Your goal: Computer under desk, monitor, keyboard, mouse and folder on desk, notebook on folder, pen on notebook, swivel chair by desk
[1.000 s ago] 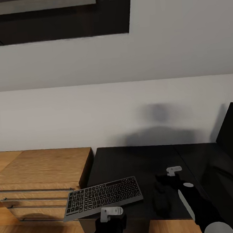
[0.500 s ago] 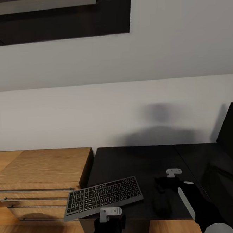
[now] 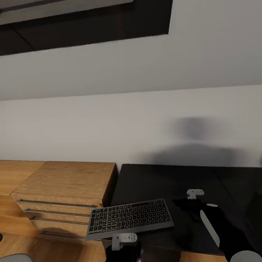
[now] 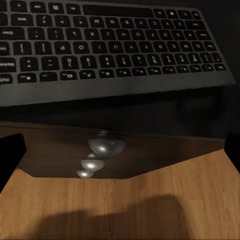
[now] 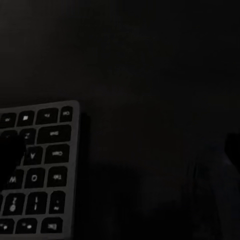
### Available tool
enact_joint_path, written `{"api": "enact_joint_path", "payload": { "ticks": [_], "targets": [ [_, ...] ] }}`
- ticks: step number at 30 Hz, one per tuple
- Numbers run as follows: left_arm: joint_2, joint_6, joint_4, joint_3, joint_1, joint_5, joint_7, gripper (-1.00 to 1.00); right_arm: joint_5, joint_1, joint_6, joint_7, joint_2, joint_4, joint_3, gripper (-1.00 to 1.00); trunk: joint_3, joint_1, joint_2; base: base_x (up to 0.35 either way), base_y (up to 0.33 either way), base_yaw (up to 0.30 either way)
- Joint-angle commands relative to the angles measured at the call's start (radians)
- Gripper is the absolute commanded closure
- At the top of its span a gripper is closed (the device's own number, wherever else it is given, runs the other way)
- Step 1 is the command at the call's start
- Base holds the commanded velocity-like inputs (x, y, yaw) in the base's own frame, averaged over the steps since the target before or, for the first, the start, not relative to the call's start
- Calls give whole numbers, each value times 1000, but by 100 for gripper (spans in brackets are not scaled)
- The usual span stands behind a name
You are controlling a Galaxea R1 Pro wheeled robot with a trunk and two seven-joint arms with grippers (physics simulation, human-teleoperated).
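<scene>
One keyboard just beyond left gripper.

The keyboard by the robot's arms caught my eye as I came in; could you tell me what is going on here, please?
The keyboard lies on the black desk, its left end overhanging the desk edge toward the wooden drawer unit. The left end effector is just in front of the keyboard's near edge, open and holding nothing. The right arm reaches over the desk to the keyboard's right; its wrist view is too dark to tell its state.
</scene>
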Motion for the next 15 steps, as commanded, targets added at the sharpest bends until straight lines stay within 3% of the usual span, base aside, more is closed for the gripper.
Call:
{"api": "enact_joint_path", "payload": {
  "ticks": [1, 15],
  "targets": [
    [0, 4, -1, -1, -1, 10, 9, -100, -8, 0, 5, 2, 0, -2, -2, -100, -1, 0, -1, 0, 0, 273],
    [0, 4, -1, -1, -1, 10, 8, -100, -6, 1, -1, 2, 0, -2, 0, -100, -1, 0, -1, 0, 0, 274]
  ]
}}
